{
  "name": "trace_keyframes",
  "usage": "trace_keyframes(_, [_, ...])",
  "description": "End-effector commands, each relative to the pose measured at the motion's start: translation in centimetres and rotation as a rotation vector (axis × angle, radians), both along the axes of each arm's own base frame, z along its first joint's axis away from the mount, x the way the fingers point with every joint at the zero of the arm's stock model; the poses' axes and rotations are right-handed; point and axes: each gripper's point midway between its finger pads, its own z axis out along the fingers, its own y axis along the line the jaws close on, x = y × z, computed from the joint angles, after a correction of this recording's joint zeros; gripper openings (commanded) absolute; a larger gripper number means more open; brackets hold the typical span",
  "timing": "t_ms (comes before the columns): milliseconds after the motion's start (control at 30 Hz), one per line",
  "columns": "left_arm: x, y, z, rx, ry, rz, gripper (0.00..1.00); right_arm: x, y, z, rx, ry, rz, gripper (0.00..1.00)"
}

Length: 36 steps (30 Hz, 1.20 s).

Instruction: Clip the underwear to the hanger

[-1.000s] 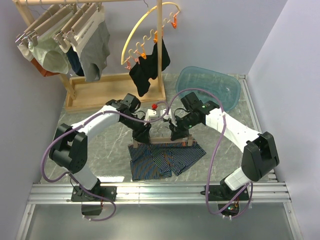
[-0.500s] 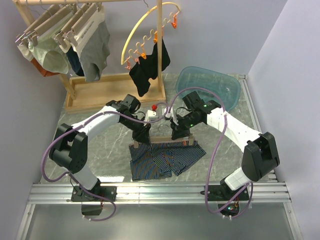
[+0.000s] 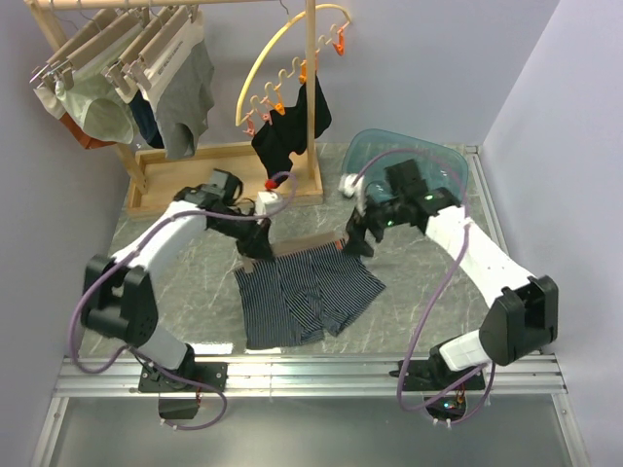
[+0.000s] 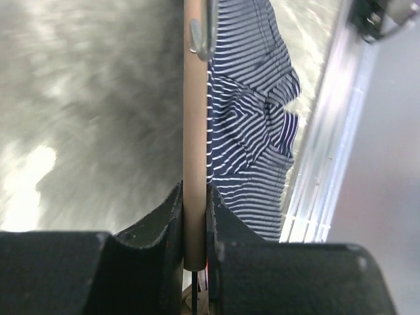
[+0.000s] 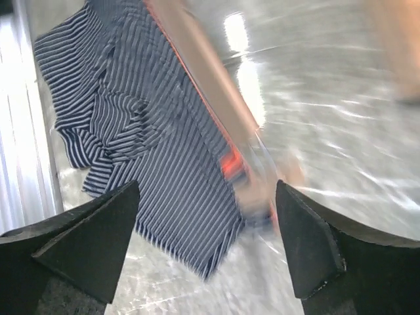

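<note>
Well, my left pincer [image 4: 195,197] clenches the pale wooden bar hanger [image 4: 195,131], my right pincer [image 5: 207,190] gapes released near its other end, and the navy pinstriped underwear [image 3: 307,297] spreads below the bar over the grey marble bench [image 3: 438,292].

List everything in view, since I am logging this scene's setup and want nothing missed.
table: one, grey marbled, under everything.
wooden rack: one, pale wood, back left.
hung garments: several, grey, pale green, blue, orange, on the rack's left rail.
yellow arc: one, yellow, by the rack's right post.
black garment: one, black, hanging from the arc.
basin: one, translucent blue, back right.
underwear: one, navy pinstriped, mid-table, along the hanger.
hanger: one, pale wooden bar, along the underwear's far edge.
left claw: one, black, shut on the hanger's left end.
right claw: one, black, open over the hanger's right end.
</note>
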Motion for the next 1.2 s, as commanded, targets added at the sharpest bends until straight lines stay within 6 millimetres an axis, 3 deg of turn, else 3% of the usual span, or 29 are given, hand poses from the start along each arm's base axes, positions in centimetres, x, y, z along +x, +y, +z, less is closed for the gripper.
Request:
trace_keyframes(0, [0.7,1.6,4.9,0.009,-0.089,0.155,0.0,2.3,-1.0,7.2,0.143,-0.086,-0.127,0.92])
trace_keyframes(133, [0.2,5.4,7.1,0.031,-0.068,0.328,0.0,3.8,-3.9,10.0,0.197,-0.108,-0.242,0.93])
trace_keyframes(267, [0.9,11.5,9.7,0.116,-0.155,0.621,0.0,3.8,-5.2,10.8,0.206,-0.128,-0.294,0.93])
trace_keyframes(367, [1.1,14.7,11.3,0.167,-0.195,0.746,0.0,3.6,-5.7,11.1,0.214,-0.134,-0.317,0.94])
trace_keyframes(500, [0.7,17.5,12.9,0.217,-0.178,0.875,0.0,3.1,-6.0,11.7,0.218,-0.144,-0.328,0.94])
trace_keyframes(600, [1.6,19.4,14.9,0.245,-0.208,0.99,0.0,2.8,-6.1,12.0,0.221,-0.154,-0.328,0.94])
trace_keyframes(633, [2.0,19.6,16.3,0.236,-0.232,1.011,0.0,2.6,-6.0,11.9,0.222,-0.153,-0.326,0.94])
trace_keyframes(800, [5.3,18.6,19.7,0.132,-0.231,1.014,0.0,2.4,-6.1,12.3,0.225,-0.15,-0.333,0.94])
trace_keyframes(833, [6.0,18.5,21.4,0.105,-0.272,1.004,0.0,2.2,-6.1,12.4,0.225,-0.149,-0.333,0.94])
trace_keyframes(900, [8.1,18.3,21.6,0.096,-0.26,0.991,0.0,2.0,-6.2,12.7,0.225,-0.159,-0.336,0.94])
trace_keyframes(933, [8.8,18.3,23.4,0.079,-0.31,0.992,0.0,1.9,-6.3,12.5,0.222,-0.155,-0.341,0.94])
trace_keyframes(1000, [10.8,17.7,24.1,0.076,-0.341,0.979,0.0,1.7,-6.5,12.6,0.222,-0.167,-0.348,0.94])
trace_keyframes(1033, [11.4,17.7,26.2,0.066,-0.407,0.991,0.0,1.6,-6.5,12.2,0.22,-0.166,-0.353,0.94])
trace_keyframes(1100, [13.7,17.2,26.9,0.061,-0.444,0.993,0.0,1.5,-6.6,12.1,0.22,-0.165,-0.359,0.94])
trace_keyframes(1133, [14.3,17.1,29.0,0.033,-0.502,0.999,0.0,1.4,-6.6,11.9,0.219,-0.16,-0.358,0.94])
trace_keyframes(1167, [15.9,17.0,28.6,0.035,-0.496,1.001,0.0,1.4,-6.6,11.9,0.218,-0.153,-0.364,0.94])
